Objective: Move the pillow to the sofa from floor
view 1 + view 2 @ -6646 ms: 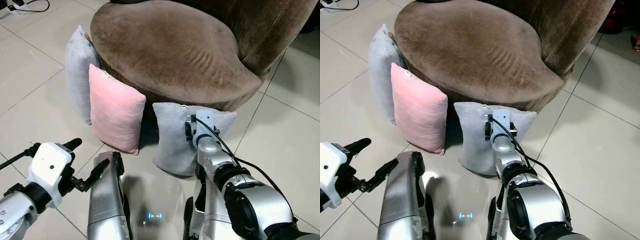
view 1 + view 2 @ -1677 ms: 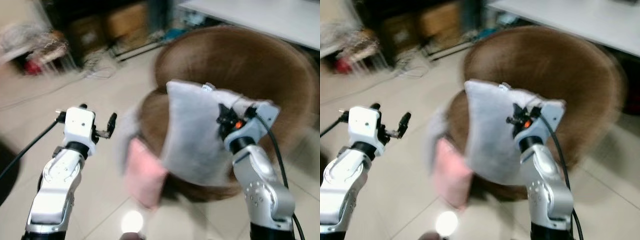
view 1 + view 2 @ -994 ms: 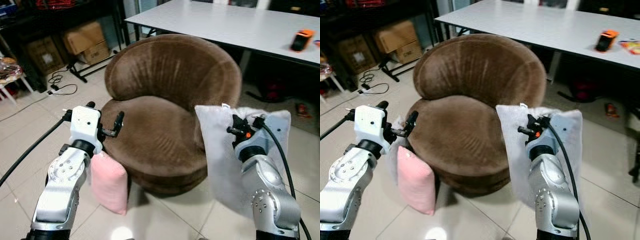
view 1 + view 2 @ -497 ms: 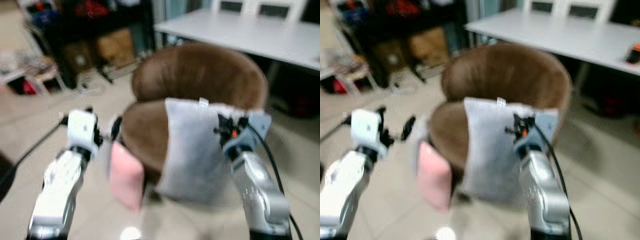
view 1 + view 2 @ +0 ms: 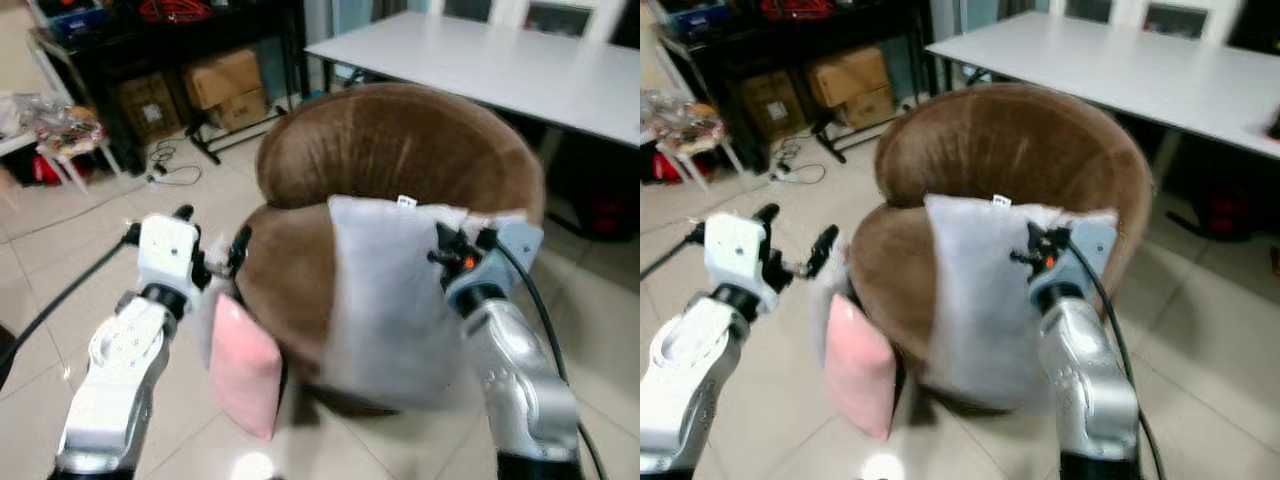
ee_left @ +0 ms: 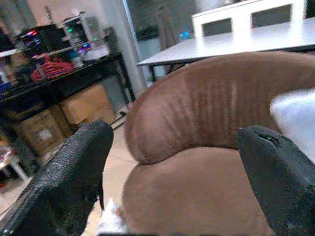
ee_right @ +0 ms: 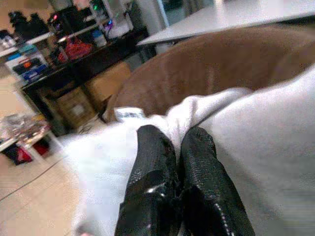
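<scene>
Right arm raised, its right claw [image 7: 172,147] pinched together on the soft grey square pillow [image 5: 385,300] before the round brown velvet sofa [image 5: 400,150]; left claw [image 6: 172,167] raised, fingers wide apart

Round brown sofa [image 5: 400,160]: short-pile velvety cloth, matt, with brushed streaks across the backrest. Grey pillow [image 5: 385,300]: soft plush cloth, matt, bearing a small white fabric tag at its top edge. Pink pillow [image 5: 243,365]: smooth soft cloth, matt. Right gripper [image 7: 178,162]: black fingers with a pebbled, rubber-like skin and a slight sheen, pinched together on the grey pillow's cloth. Left gripper [image 6: 172,162]: the same black grainy finger surface, fingers spread apart. Both arms: silver casing, smooth, satin-glossy; white smooth plastic wrist housing. Floor [image 5: 60,250]: large pale tiles, glossy and reflective. Table [image 5: 500,65]: smooth matt white top. Boxes [image 5: 225,80]: plain brown cardboard.
</scene>
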`<state>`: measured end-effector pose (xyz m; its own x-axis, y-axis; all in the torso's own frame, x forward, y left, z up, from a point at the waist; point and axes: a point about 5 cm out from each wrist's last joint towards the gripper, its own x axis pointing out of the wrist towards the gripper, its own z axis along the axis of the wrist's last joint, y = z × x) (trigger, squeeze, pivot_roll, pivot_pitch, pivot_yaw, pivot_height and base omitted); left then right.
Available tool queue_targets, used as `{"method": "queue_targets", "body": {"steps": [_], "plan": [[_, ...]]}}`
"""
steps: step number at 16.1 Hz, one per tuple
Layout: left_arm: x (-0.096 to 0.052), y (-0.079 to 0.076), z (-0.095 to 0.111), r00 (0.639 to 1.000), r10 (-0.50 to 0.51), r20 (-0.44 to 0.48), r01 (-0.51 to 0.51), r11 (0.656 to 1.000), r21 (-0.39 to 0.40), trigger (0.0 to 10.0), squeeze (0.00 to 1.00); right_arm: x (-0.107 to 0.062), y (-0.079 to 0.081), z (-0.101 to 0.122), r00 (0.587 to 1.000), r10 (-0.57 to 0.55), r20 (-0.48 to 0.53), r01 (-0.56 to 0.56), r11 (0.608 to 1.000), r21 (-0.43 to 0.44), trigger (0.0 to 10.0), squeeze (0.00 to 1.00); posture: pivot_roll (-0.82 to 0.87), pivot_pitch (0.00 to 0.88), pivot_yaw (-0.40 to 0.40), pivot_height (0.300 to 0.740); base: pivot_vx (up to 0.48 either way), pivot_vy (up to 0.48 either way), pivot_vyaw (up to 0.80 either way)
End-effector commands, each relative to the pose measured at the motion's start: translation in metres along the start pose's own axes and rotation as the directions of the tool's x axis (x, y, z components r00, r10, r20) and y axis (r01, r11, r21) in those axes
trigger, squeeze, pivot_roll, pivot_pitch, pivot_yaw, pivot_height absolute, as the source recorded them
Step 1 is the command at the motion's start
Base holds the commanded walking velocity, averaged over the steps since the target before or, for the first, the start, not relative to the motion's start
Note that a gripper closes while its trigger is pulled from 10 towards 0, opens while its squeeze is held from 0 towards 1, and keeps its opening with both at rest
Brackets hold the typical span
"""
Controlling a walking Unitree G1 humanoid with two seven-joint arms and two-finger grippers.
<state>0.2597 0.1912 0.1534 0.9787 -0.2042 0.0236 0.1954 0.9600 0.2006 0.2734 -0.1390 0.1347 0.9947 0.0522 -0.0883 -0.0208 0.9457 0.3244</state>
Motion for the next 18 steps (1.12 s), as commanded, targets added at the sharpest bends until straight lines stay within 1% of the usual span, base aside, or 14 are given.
{"method": "queue_targets", "body": {"steps": [1, 9, 13, 14, 18], "plan": [[0.0, 0.002, 0.002, 1.0, -0.001, 0.001, 0.001, 1.0, 0.001, 10.0, 0.0, 0.0, 0.006, 0.012, 0.998, 0.017, 0.068, -0.018, 1.0, 0.013, 10.0, 0.0, -0.01, 0.0, 0.069, 0.74, 0.334, 0.0, 0.0], [0.002, 0.0, 0.002, 1.0, -0.011, 0.003, 0.011, 1.0, -0.002, 10.0, 0.0, 0.001, 0.006, 0.015, 0.997, 0.029, 0.075, -0.031, 0.999, 0.016, 10.0, 0.0, 0.0, 0.0, 0.06, 0.74, 0.333, 0.0, 0.0], [-0.003, -0.001, 0.001, 1.0, -0.015, -0.003, 0.015, 1.0, -0.002, 10.0, 0.0, -0.001, 0.013, 0.018, 0.994, 0.081, 0.08, -0.083, 0.996, 0.032, 10.0, 0.0, -0.01, 0.0, 0.057, 0.74, 0.331, 0.0, 0.0], [-0.004, -0.002, 0.0, 1.0, -0.023, -0.009, 0.023, 1.0, -0.001, 10.0, 0.0, -0.003, 0.017, 0.018, 0.99, 0.118, 0.077, -0.122, 0.992, 0.04, 10.0, 0.0, -0.01, 0.0, 0.058, 0.74, 0.334, 0.0, 0.0], [-0.006, -0.004, 0.0, 0.999, -0.032, -0.012, 0.032, 0.999, 0.002, 10.0, 0.0, -0.005, 0.025, 0.018, 0.981, 0.186, 0.062, -0.189, 0.981, 0.037, 10.0, 0.0, -0.01, 0.0, 0.052, 0.74, 0.333, 0.0, 0.0]]}}
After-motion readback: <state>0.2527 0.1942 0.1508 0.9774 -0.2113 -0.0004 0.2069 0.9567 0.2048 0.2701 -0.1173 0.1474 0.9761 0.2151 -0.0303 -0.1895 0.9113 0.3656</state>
